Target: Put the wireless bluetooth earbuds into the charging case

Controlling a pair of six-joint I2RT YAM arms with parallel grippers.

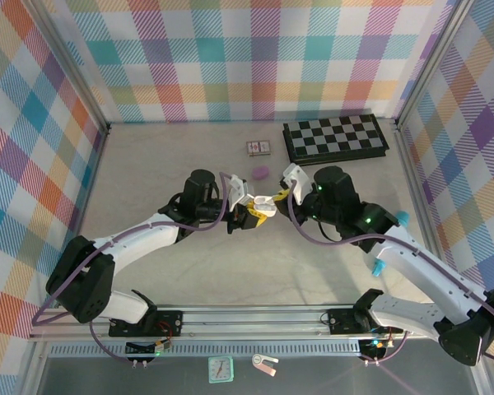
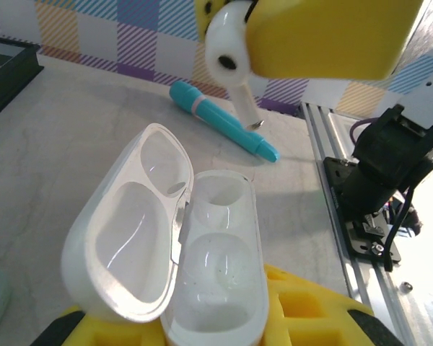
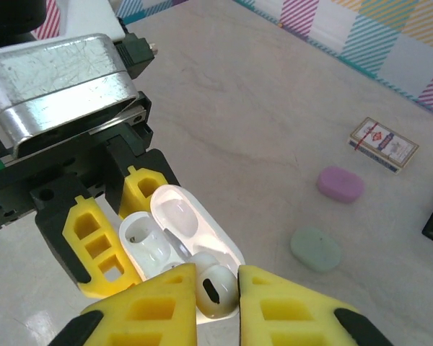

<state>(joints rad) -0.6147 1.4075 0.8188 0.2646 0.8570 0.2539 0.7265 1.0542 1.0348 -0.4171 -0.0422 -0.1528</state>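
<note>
- Chessboard (image 1: 335, 138) lies on the table (image 1: 148, 164), well beyond the charging case (image 2: 216, 274) and off to its right.
- Left gripper (image 1: 249, 216) has its yellow jaws clamped on the base of the charging case, whose lid stands flipped open.
- Right gripper (image 3: 216, 299), poised directly above the charging case, pinches a white earbud (image 3: 215, 287).
- White earbud hangs just over the wells of the charging case, not yet seated.

Charging case (image 2: 216, 288), near end beyond frame edge; earbud (image 3: 215, 285) stem apparently hidden.
</note>
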